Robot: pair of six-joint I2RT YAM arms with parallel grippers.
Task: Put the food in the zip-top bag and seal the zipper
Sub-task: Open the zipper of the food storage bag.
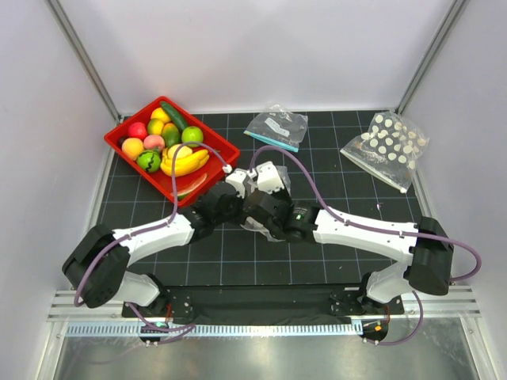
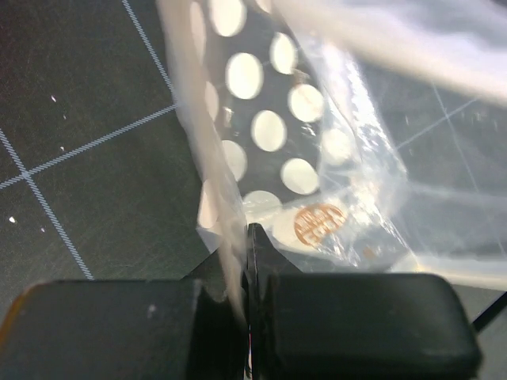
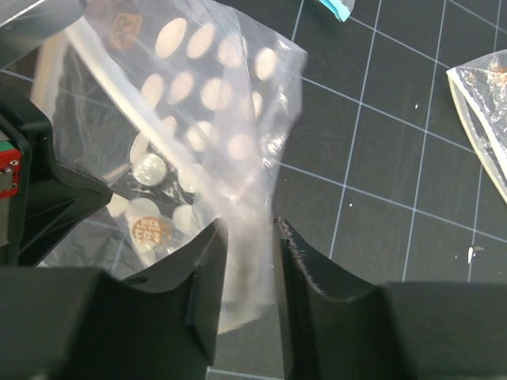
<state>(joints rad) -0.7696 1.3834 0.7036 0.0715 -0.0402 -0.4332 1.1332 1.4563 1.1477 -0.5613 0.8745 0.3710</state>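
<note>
Opening the mouth of the dotted bag point(image 2: 269, 127) looks like the step in hand. Both arms meet over the middle of the tabletop point(image 1: 238, 261), with the bag hanging between them. The left hand point(image 2: 248, 253) is clamped fully together on a fold of the film near one edge. The right hand point(image 3: 249, 237) has its two fingers standing apart. The film drapes through the gap but is not pinched, so I judge that this hand holds nothing.

To do this well, the right hand should close on a single layer near the zipper, opposite the left's hold. The two should then draw apart gently (the film looks thin and slippery, and taking both layers would shut the mouth rather than spread it). The food point(image 1: 166, 146) lies in the red tray point(image 1: 129, 119) at the far left, so none of it is bagged.

The top view gives the layout: the tray, a clear bag with a teal strip point(image 1: 276, 127), and a second dotted bag point(image 1: 388, 146) at the far right. The arms hide nearly all of the held bag there. The wrist views show what it cannot: the left's pinch on the film and the right's open gap. I cannot pick out the zipper with certainty in any view.
</note>
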